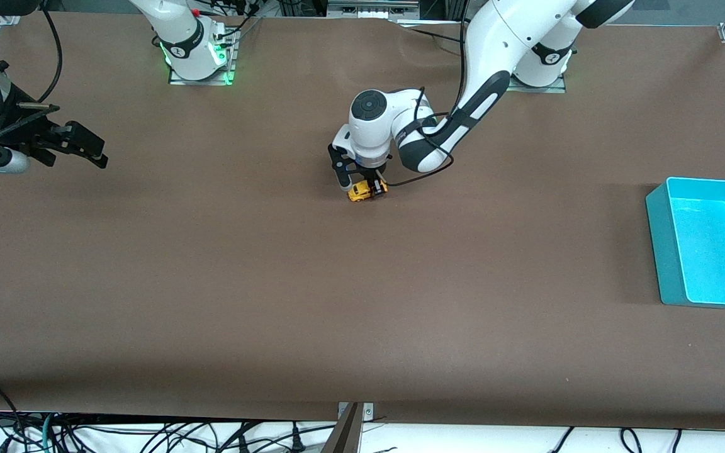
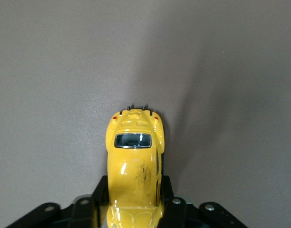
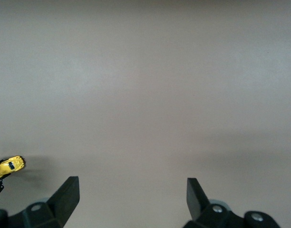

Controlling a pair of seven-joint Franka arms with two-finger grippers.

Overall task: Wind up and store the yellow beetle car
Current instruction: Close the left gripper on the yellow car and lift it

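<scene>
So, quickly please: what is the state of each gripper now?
Left gripper: closing on the tiny bright-yellow beetle toy car at the table's middle.
Right gripper: open, holding nothing, waiting above the table's right-arm end.

Bare brown table (image 1: 274, 283) all around the yellow beetle car (image 1: 360, 190), teal bin (image 1: 655, 245) well apart at the left arm's end
</scene>
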